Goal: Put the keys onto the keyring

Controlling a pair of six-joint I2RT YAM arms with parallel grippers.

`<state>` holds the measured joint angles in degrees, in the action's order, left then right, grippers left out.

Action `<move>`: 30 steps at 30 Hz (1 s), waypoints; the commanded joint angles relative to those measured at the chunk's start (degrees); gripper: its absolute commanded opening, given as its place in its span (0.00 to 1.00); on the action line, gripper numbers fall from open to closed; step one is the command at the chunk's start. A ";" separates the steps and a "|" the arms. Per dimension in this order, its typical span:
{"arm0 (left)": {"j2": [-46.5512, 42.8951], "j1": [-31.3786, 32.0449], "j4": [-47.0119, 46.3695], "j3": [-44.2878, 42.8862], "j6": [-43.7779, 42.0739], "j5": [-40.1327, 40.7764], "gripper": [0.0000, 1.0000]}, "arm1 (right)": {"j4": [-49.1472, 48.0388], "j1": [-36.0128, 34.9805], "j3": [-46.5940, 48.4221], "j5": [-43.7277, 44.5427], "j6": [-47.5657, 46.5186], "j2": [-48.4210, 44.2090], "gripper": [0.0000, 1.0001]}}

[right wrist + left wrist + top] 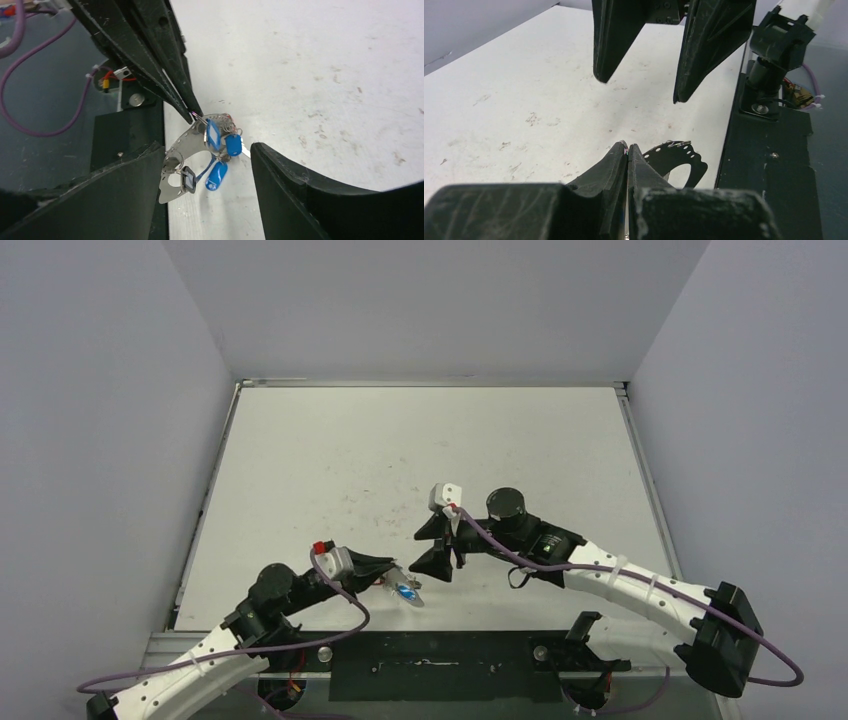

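Left tool [628, 147]: fully closed, pinching the rim of the keyring [176, 148] near the front edge of the surface [325, 75]. Blue-tagged keys [216, 175] hang from it. Right tool [640, 87]: open, one finger on each side, gripping nothing.

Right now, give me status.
Left tool shut on keyring, blue-tagged keys hanging from it. Right tool open, hovering close by. No obstruction seen.

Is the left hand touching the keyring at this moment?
Touching. The right wrist view shows it: the fingertips of the left hand are closed together on the upper edge of the keyring, with no gap.
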<state>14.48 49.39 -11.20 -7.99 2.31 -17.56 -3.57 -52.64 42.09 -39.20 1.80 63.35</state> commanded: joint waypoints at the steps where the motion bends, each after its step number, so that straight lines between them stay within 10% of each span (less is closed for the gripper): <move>1: 3.43 -0.25 -1.13 -5.29 -1.29 6.77 0.00 | -2.30 2.76 -1.31 7.48 2.23 -3.38 0.66; 14: 26.56 -1.49 -6.09 -13.33 -4.97 19.68 0.00 | 0.36 16.51 -7.64 18.40 9.84 -11.67 0.97; 22: 43.63 -13.94 -9.88 -21.88 -0.22 6.18 0.01 | 6.46 25.76 -10.35 24.15 10.57 -13.96 1.00; 30: 52.16 -23.70 -14.54 -25.81 4.11 1.71 0.52 | 7.95 36.15 -12.28 24.89 10.46 -12.93 1.00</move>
<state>65.43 28.71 -19.27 -30.15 2.68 -13.06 4.45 -20.10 30.06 -16.32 11.68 50.30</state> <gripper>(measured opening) 0.408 0.999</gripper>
